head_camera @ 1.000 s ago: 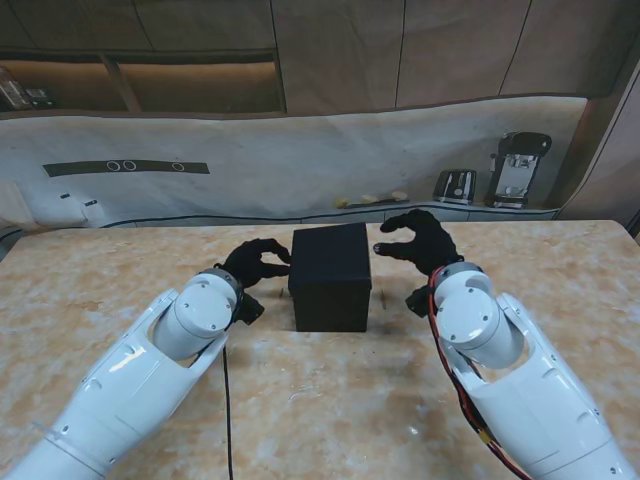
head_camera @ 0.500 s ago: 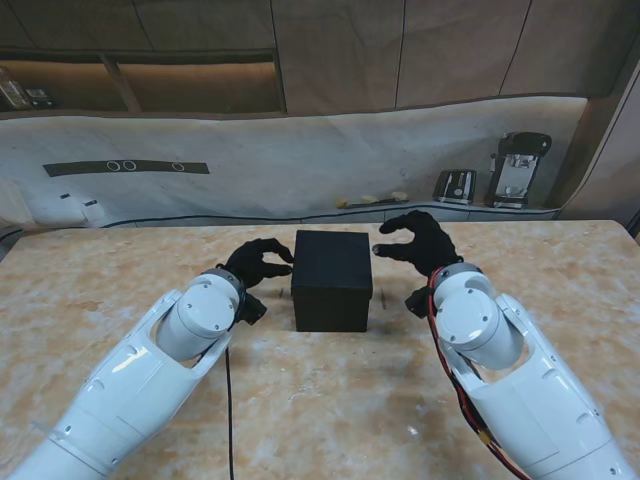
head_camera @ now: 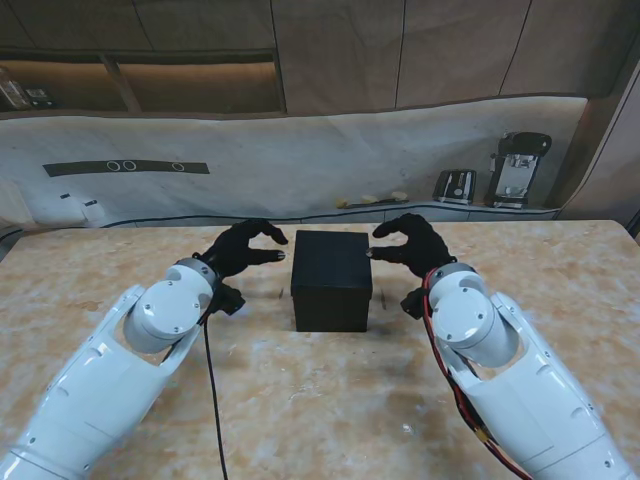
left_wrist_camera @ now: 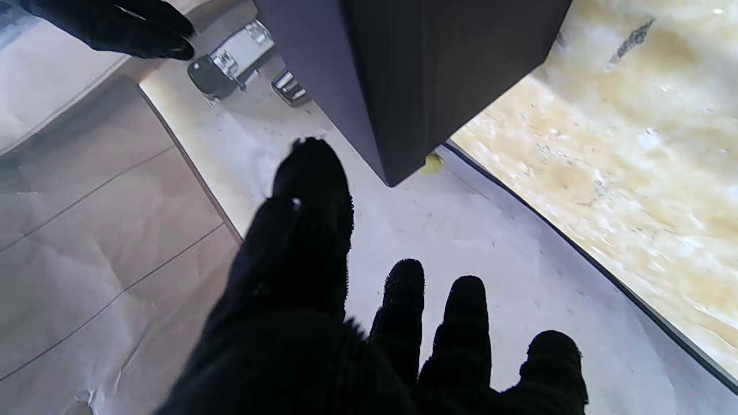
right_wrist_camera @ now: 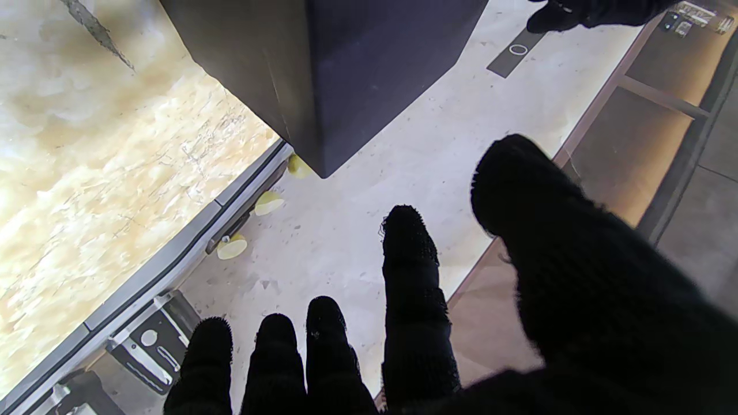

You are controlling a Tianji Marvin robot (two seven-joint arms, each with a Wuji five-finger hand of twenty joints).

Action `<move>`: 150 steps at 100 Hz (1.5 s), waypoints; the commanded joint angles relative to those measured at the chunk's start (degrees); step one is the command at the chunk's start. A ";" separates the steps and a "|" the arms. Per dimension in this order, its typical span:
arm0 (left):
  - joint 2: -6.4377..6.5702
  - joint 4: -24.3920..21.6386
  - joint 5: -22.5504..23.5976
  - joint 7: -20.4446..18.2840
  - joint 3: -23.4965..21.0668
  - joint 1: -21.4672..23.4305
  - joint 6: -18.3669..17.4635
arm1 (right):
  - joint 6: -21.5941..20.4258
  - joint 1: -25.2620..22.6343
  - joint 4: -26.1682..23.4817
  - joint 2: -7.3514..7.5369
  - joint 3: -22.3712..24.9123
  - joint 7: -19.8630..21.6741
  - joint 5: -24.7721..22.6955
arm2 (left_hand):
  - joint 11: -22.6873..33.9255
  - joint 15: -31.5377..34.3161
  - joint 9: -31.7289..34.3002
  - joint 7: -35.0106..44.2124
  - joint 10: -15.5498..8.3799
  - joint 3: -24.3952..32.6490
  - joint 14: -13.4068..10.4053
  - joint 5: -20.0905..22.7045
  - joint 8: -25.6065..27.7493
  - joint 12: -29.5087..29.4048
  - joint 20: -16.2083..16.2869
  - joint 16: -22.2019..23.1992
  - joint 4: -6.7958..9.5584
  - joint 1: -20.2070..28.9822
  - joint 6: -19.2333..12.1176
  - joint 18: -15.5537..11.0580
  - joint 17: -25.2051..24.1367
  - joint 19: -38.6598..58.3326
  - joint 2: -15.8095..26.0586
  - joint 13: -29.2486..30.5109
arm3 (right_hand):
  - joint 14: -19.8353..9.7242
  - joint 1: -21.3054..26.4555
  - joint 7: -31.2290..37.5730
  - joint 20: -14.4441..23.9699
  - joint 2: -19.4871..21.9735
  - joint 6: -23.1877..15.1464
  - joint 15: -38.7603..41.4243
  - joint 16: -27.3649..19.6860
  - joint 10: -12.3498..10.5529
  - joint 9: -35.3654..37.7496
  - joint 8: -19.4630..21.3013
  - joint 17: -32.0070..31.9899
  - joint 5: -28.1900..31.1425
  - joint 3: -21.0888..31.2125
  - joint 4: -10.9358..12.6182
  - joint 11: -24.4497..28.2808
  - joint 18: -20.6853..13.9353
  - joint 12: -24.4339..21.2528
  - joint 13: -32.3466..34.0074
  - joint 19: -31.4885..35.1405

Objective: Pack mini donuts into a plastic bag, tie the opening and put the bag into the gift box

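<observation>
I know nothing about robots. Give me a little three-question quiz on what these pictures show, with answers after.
1. True or false: the black box on the table has its lid on.
2. Which is right? A: the left hand grips the box. B: both hands hang beside the box with fingers apart, holding nothing. C: the right hand holds a bag.
3. Fill in: the box stands ____ the two hands.

Key
1. True: its top is flat and closed.
2. B: in the stand's view, each hand is open beside the box.
3. Between.
</observation>
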 commanded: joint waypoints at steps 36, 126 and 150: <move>0.40 5.88 -3.14 -5.89 5.57 -7.93 -0.42 | -0.16 1.20 2.45 0.64 -1.70 4.70 -0.42 | -2.82 -3.58 -4.78 -7.65 -1.85 -1.66 -2.28 0.29 -1.49 -0.78 -3.62 -0.62 0.73 -5.30 -1.69 -1.53 -0.35 -2.57 0.90 -3.32 | -1.48 1.89 -2.35 0.44 -2.67 -4.13 -3.29 0.42 -1.22 0.71 -1.30 -1.60 -3.83 -3.85 -0.01 -5.58 -0.75 -2.90 -0.55 -1.86; 0.38 11.41 -1.92 -6.77 9.16 -8.37 -0.77 | 1.31 3.26 8.25 0.41 -5.21 5.12 -1.00 | -2.66 -3.90 -5.35 -8.25 -1.77 0.81 -2.22 0.58 -0.54 -0.75 -5.45 -0.30 1.01 -3.64 -1.57 -1.50 -0.21 -2.69 -1.03 -3.61 | -0.94 5.77 -0.66 -0.36 -6.12 -4.06 -2.91 1.05 -1.44 0.94 -1.82 -1.30 -3.61 -2.90 0.04 -5.01 -0.45 -2.39 -0.16 -2.61; 0.30 12.28 -1.91 -6.58 9.34 -8.06 -0.03 | 2.02 3.52 8.73 0.41 -5.84 5.42 -1.00 | -2.61 -3.74 -5.28 -8.31 -1.70 1.29 -2.15 0.46 -0.58 -0.74 -5.47 -0.24 0.89 -4.04 -1.45 -1.53 -0.22 -2.49 -0.89 -3.44 | -0.87 5.92 -0.56 -0.40 -6.30 -3.91 -2.94 1.05 -1.39 0.96 -1.99 -1.29 -3.72 -2.79 0.04 -5.07 -0.39 -2.41 -0.16 -2.63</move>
